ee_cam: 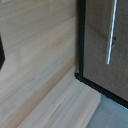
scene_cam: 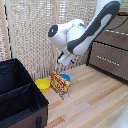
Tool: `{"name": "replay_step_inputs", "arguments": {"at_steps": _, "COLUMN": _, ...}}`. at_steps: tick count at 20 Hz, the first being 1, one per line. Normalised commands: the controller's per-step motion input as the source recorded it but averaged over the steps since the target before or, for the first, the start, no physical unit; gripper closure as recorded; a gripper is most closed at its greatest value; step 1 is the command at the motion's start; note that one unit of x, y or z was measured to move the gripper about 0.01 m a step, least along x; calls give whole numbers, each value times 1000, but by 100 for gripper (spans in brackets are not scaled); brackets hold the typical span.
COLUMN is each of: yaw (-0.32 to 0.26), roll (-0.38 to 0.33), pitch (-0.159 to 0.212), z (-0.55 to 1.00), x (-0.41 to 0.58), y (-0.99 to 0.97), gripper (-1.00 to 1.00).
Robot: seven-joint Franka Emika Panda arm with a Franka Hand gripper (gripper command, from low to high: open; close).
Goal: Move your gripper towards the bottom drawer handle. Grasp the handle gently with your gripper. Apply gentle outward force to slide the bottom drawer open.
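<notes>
1. The white arm (scene_cam: pixel 92 27) comes in from the upper right of the exterior view and bends down toward the middle, ending in the claw (scene_cam: pixel 66 59), which hangs in the air above the wooden worktop (scene_cam: pixel 95 102).
2. The claw points down and toward the exterior view's right. It's too small and blurry to say if its fingers are apart or together, and the wrist view shows just a dark fingertip at its left edge.
3. The dresser sits at the exterior view's right edge. The bottom drawer (scene_cam: pixel 107 61) is the lowest dark brown front you can see, and it sits flush, so it looks closed.
4. The handle (scene_cam: pixel 107 57) is a thin silver bar across that front. It's well apart from the claw, with nothing touching it.
5. The wrist view shows a dark brown panel (ee_cam: pixel 100 45) with a slim silver bar (ee_cam: pixel 111 35) on it, next to pale wood. Can't tell which drawer that is.
6. Below the claw on the worktop: a colourful box (scene_cam: pixel 60 85) standing upright, a blue bowl (scene_cam: pixel 65 77) just behind it, and a yellow bowl (scene_cam: pixel 42 85) beside it to the exterior view's left.
7. A black bin (scene_cam: pixel 20 95) fills the lower left of the exterior view.
8. A light woven screen (scene_cam: pixel 30 30) stands behind everything.
</notes>
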Motion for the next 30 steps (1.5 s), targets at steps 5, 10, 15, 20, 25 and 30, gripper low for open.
{"name": "replay_step_inputs", "arguments": {"at_steps": 5, "yaw": 57, "roll": -375, "pitch": 1, "z": -151, "x": 124, "y": -241, "gripper": -100}}
{"name": "replay_step_inputs", "arguments": {"at_steps": 10, "yaw": 56, "roll": -289, "pitch": 0, "z": 0, "x": 0, "y": -487, "gripper": -100}}
{"name": "replay_step_inputs", "arguments": {"at_steps": 15, "yaw": 121, "roll": -119, "pitch": 0, "z": 0, "x": 11, "y": -649, "gripper": -100}}
{"name": "replay_step_inputs", "arguments": {"at_steps": 20, "yaw": 156, "roll": -48, "pitch": 0, "z": 8, "x": 3, "y": -708, "gripper": -100}}
{"name": "replay_step_inputs", "arguments": {"at_steps": 25, "yaw": 181, "roll": -89, "pitch": 0, "z": -58, "x": 0, "y": -605, "gripper": -100}}
{"name": "replay_step_inputs", "arguments": {"at_steps": 30, "yaw": 154, "roll": -177, "pitch": 0, "z": -117, "x": 0, "y": -502, "gripper": -100}}
